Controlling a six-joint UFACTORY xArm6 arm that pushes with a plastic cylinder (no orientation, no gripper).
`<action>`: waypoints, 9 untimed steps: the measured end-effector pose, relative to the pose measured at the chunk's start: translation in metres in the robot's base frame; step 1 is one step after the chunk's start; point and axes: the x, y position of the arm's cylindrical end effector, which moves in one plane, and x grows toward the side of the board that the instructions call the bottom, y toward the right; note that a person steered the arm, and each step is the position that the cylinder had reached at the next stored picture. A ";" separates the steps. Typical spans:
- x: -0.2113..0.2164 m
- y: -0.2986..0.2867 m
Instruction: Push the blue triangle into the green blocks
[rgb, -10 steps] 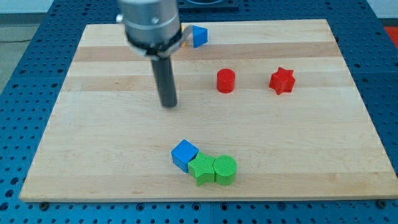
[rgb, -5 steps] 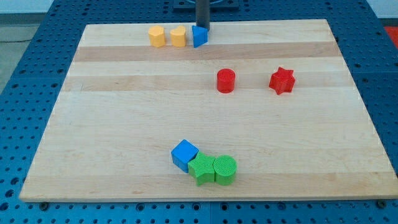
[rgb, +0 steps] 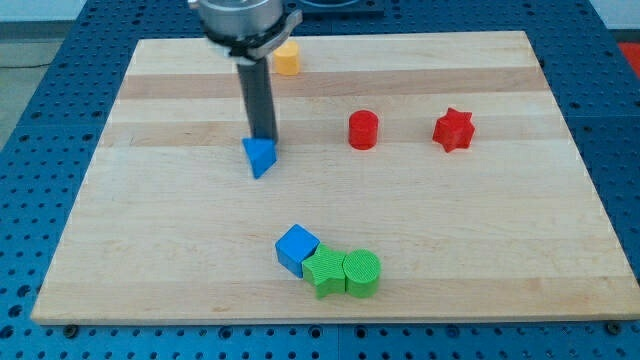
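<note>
My tip (rgb: 263, 139) touching top edge of blue triangle (rgb: 260, 157), mid-board, left of centre. No pincer on this rod. Green blocks (rgb: 342, 273) well below, beside blue cube (rgb: 297, 248), near bottom edge

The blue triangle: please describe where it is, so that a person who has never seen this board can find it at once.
Start from the wooden board and follow the dark rod down from the view's top; my tip ends right at the blue triangle's upper edge, left of the red cylinder. The only other blue block, a blue cube, sits lower, against the green blocks.
</note>
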 end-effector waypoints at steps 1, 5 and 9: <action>0.009 -0.029; 0.045 0.007; 0.011 0.087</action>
